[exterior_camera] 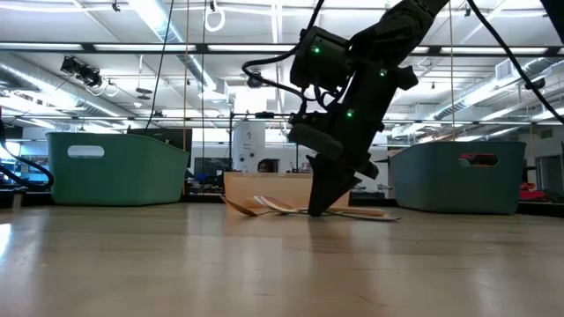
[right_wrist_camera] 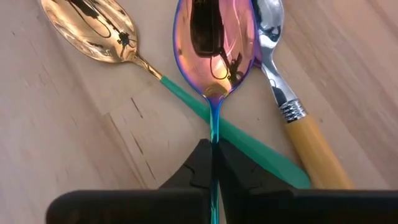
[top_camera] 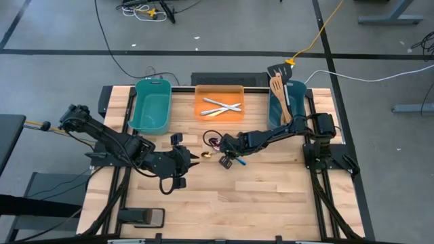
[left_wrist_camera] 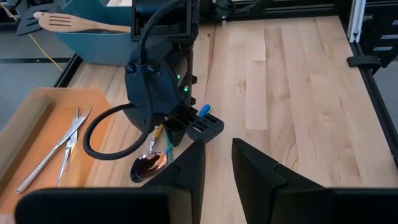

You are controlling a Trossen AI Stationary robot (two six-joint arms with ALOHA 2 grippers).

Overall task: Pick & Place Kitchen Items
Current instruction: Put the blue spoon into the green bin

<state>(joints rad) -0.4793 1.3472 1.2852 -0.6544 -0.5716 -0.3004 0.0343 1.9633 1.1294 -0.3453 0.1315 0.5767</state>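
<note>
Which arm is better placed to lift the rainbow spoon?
The right arm: its claw is already closed on the rainbow spoon handle. The left claw is open, a little away.

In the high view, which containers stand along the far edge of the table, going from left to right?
Left teal tub → orange tray holding silver cutlery → right teal tub holding wooden utensils.

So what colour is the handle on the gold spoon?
Green. The gold spoon has a teal-green handle, clearest in the right wrist view.
</note>
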